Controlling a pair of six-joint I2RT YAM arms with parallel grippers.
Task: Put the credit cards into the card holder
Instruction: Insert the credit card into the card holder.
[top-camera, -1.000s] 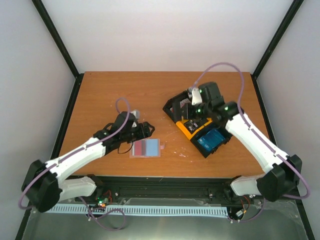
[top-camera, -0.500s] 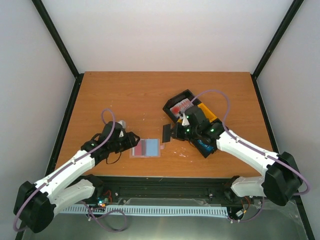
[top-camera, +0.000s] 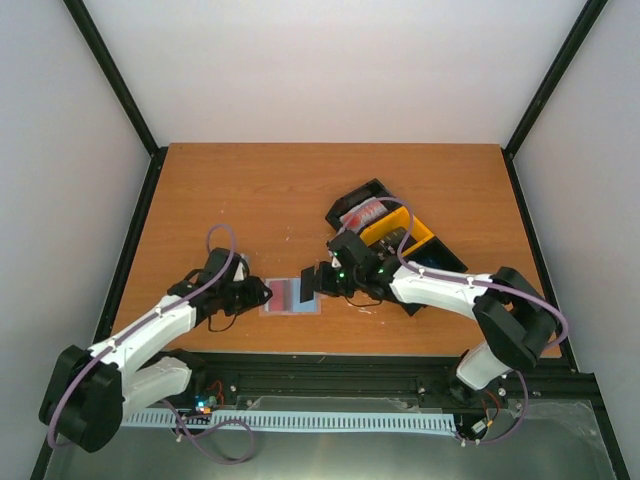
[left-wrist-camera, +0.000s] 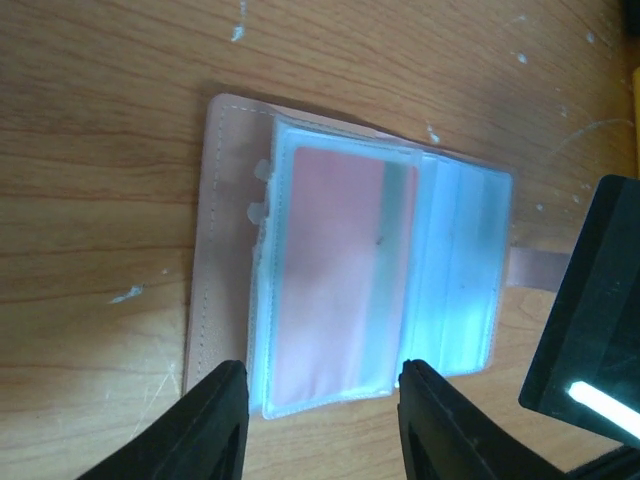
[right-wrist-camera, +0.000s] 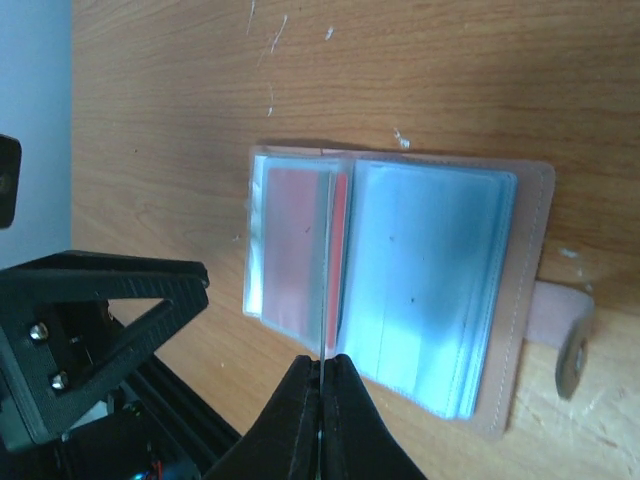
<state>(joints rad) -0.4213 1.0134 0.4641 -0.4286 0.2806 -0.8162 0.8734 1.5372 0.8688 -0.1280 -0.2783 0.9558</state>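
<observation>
The left gripper (left-wrist-camera: 322, 380), fingers parted, is straddling an edge of the open tan folding card holder (left-wrist-camera: 225, 250); the right wrist view is showing the right gripper (right-wrist-camera: 322, 362) clamping a thin plastic card (right-wrist-camera: 324, 280) edge-on above its pockets

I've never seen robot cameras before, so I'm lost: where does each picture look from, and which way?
Top external: above and behind the arms, looking down on the table; both arms show, bases included.
Left wrist: on the left arm, looking down at the open card holder; the fingers of the left gripper show.
Right wrist: on the right arm, looking down at the same holder; the right gripper shows, pinching a credit card edge-on.
Shared: all three show the card holder.
</observation>
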